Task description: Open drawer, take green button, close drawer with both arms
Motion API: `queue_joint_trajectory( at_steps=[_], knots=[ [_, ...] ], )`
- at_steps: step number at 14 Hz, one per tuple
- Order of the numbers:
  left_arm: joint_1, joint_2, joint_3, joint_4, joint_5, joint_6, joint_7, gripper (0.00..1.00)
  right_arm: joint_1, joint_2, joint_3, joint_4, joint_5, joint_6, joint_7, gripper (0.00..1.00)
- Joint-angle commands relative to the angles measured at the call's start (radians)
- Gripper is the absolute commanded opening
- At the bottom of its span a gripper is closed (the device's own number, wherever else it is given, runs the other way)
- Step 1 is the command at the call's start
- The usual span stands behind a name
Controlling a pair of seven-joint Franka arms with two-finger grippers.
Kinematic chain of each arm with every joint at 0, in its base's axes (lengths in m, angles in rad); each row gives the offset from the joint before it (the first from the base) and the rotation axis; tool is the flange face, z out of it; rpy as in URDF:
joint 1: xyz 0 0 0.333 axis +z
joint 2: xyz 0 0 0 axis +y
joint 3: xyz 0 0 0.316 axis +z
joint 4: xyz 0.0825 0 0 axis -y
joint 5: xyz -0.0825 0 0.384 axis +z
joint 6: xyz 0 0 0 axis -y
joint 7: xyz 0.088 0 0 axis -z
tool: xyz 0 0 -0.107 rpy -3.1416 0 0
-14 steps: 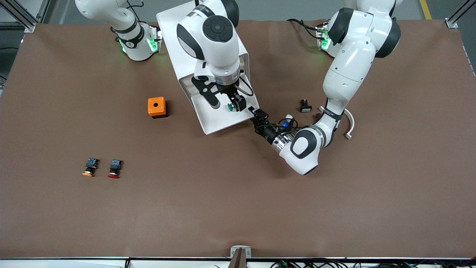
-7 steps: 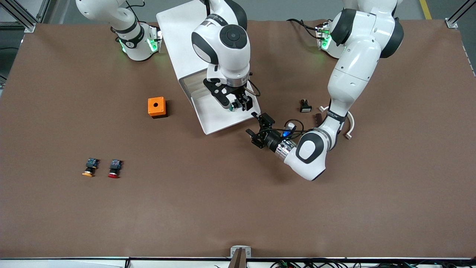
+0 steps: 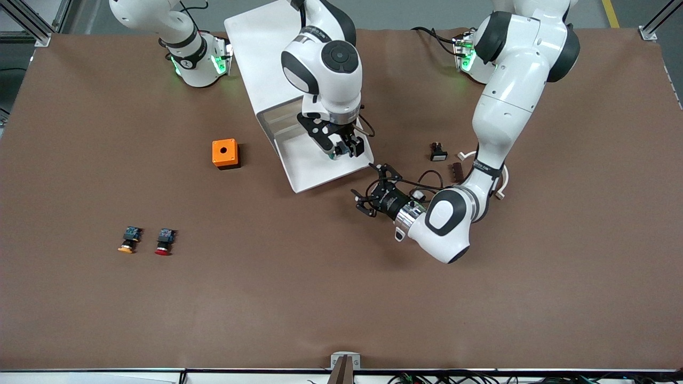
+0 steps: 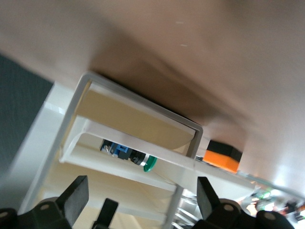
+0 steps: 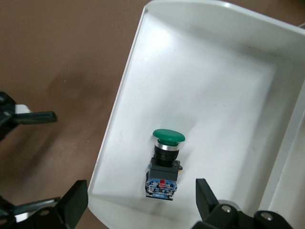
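Button (image 5: 164,164) inside open drawer (image 5: 209,86)

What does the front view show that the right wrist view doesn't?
Only the front view: most of both arms, the cabinet, an orange box, and the orange-capped and red-capped buttons.

Only the right wrist view: the green button whole, lying on its side below the open right gripper fingers.

Both: the open drawer and the open left gripper.
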Motion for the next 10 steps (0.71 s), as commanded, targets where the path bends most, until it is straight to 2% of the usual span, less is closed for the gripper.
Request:
queue_joint_trajectory(
  at_steps=[1,5,10],
  knots=[
    [-0.011,-0.061,0.002,0.014,0.117,0.035,0.207,1.0,0.029,0.016,-0.011,-0.014,-0.015,0.022,0.041,1.0],
    [-0.011,-0.155,0.002,0.011,0.296,0.194,0.431,1.0,0.035,0.046,-0.009,-0.013,-0.018,0.049,0.056,1.0],
    [-0.011,-0.19,0.003,0.007,0.488,0.386,0.477,1.0,0.035,0.066,-0.011,-0.011,-0.019,0.05,0.07,1.0]
  ],
)
